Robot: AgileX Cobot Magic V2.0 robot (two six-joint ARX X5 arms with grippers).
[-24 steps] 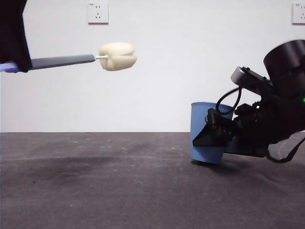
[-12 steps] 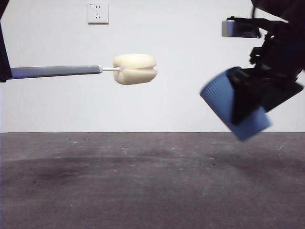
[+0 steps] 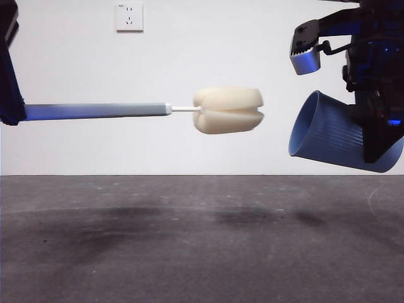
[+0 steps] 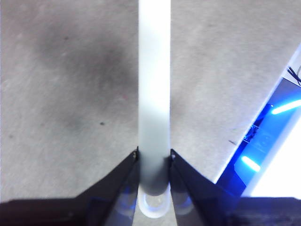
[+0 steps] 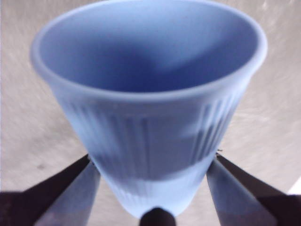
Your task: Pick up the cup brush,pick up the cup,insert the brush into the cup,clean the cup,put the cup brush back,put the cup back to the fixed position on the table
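Left gripper (image 4: 153, 157): fingers clamp the cup brush (image 3: 228, 110) handle, brush level above the worktop (image 3: 189, 240). Right gripper (image 5: 153, 165): fingers grip the cup (image 3: 328, 132) base; cup airborne, tilted, mouth facing the sponge head, apart.

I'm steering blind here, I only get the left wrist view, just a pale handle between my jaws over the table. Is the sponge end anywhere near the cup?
Observer: Near, not in. In the front view the cup brush is level in the air, its sponge head just short of the blue cup.
Operator: Is the cup on the table?
Observer: No. The right gripper holds it in the air above the table, clamped near the base.
Operator: Which way does it open?
Observer: Tilted on its side, mouth facing the sponge.
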